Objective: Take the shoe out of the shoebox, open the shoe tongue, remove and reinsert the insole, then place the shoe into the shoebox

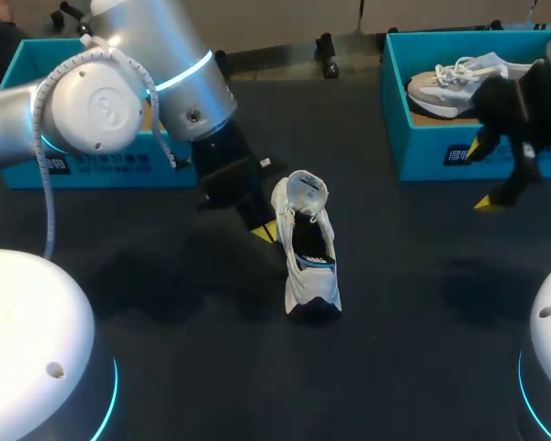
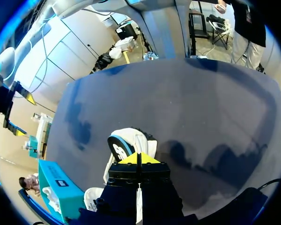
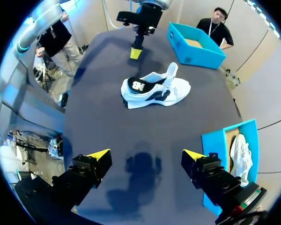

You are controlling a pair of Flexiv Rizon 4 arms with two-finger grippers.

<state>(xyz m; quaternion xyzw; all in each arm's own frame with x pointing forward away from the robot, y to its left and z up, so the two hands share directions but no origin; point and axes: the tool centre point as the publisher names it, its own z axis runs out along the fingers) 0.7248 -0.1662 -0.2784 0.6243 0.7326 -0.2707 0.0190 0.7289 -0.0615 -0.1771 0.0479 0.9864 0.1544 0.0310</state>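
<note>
The shoe (image 1: 308,248) was seen lying out of any box on the dark surface (image 1: 395,303), near the middle of the frame. The left tool (image 1: 264,231) was held just beside it on its left, yellow tips pressed together with nothing gripped. The right tool (image 1: 485,179) was found at the right edge of the frame, above the surface, its fingers spread wide and empty, in front of the right box (image 1: 422,156), in which a second shoe (image 1: 445,87) was laid. The left box (image 1: 101,170) was placed at upper left, partly hidden behind the left arm.
</note>
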